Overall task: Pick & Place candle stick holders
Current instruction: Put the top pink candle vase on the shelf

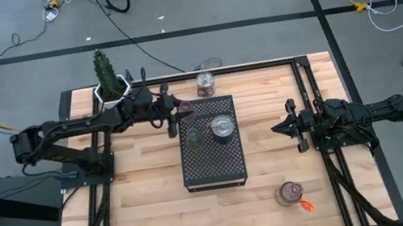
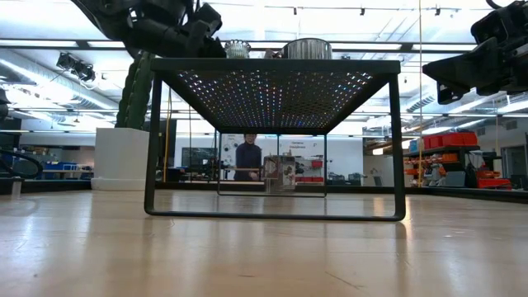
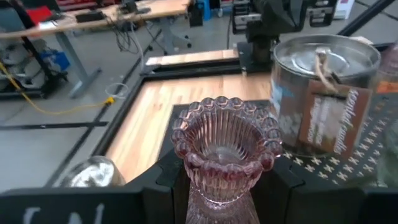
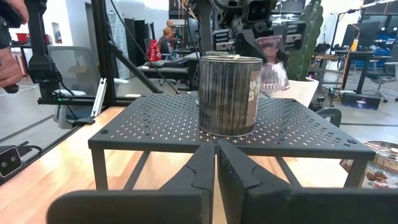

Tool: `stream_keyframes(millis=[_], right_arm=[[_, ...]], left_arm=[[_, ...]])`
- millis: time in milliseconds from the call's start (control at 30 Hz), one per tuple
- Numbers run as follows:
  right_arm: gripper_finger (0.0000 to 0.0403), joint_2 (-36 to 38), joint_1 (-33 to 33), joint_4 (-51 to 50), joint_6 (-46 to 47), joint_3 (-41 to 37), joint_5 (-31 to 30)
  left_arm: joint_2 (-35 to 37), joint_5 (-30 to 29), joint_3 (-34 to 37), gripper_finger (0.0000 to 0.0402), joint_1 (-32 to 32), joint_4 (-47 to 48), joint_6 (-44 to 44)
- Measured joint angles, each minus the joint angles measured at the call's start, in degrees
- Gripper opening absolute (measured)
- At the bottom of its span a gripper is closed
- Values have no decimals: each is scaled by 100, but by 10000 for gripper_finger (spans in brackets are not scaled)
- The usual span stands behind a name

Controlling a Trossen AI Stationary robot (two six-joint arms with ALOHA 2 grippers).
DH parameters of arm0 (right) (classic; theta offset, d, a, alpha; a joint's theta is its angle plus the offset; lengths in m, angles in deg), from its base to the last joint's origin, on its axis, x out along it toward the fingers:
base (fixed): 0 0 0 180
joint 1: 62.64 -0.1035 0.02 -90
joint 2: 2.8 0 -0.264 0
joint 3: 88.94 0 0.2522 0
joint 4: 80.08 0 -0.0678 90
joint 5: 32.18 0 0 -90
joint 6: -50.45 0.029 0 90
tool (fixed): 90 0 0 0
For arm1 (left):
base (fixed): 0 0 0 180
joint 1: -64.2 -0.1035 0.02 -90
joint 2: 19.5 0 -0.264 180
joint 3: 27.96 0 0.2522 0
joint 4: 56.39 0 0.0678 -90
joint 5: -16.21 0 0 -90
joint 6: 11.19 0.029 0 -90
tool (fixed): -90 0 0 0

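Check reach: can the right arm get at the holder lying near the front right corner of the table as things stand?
Probably yes. The right gripper is shut and empty at the table's right side, and the pink holder lies alone on bare wood on that side, clear of the black rack.

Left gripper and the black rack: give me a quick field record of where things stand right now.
left gripper: shut on pink holder, at the rack's back left corner
black rack: mid-table, carries green holder and tagged silvery holder
off rack: one silvery holder at table's back edge, one pink holder with orange tag at front right
right gripper: shut, empty, waiting right of rack
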Motion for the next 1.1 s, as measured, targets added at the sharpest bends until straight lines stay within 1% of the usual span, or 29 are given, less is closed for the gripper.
stream_keyframes(millis=[67,500,1100], right_arm=[[23,-1,0,2,0,0,1],[23,-1,0,2,0,0,0],[23,-1,0,2,0,0,1]], left_arm=[[-122,49,-6,132,7,-164,-50],[-463,51,0,132,9,-148,-163],[-470,51,0,134,11,-118,-461]])
